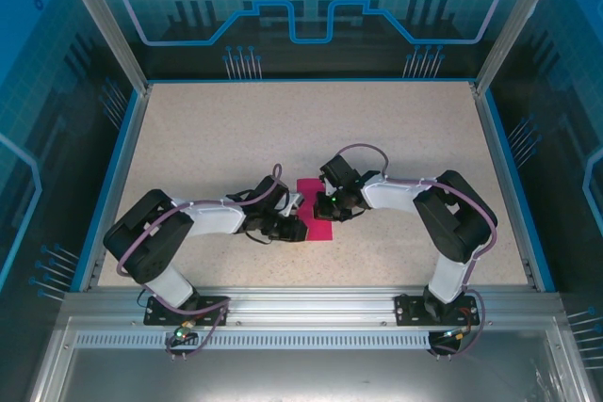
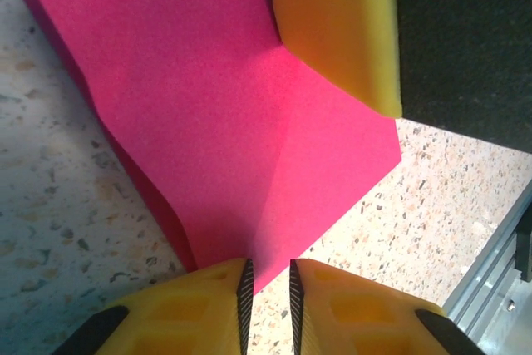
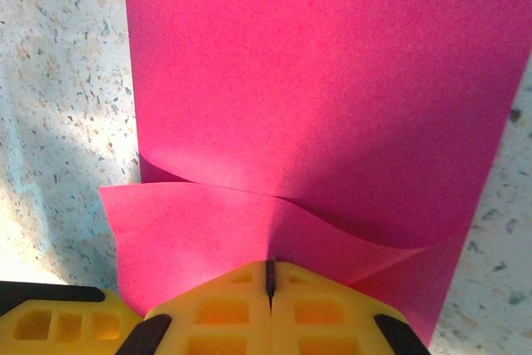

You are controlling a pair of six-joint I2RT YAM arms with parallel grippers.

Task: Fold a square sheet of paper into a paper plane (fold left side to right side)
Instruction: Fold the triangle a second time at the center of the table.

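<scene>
The square sheet of paper [image 1: 317,197] is magenta-pink and lies mid-table, folded over into a narrow upright strip. In the left wrist view the sheet of paper [image 2: 216,106] shows a crease, and its lower corner runs into the narrow gap of my left gripper [image 2: 268,276], whose jaws stand slightly apart. My left gripper [image 1: 295,225] sits at the sheet's lower left. My right gripper [image 1: 330,206] is at its right edge. In the right wrist view my right gripper [image 3: 268,265] is shut, tips against a curled flap of the paper [image 3: 316,81]. One right finger [image 2: 345,31] rests on the sheet. The paper plane is out of view.
The speckled table [image 1: 236,138] stretches wide behind and beside the paper. A metal rail [image 1: 301,306] runs along the near edge and is close to the left gripper, where the rail [image 2: 490,263] shows again. Blue side borders [image 1: 111,185] and glass walls bound the table.
</scene>
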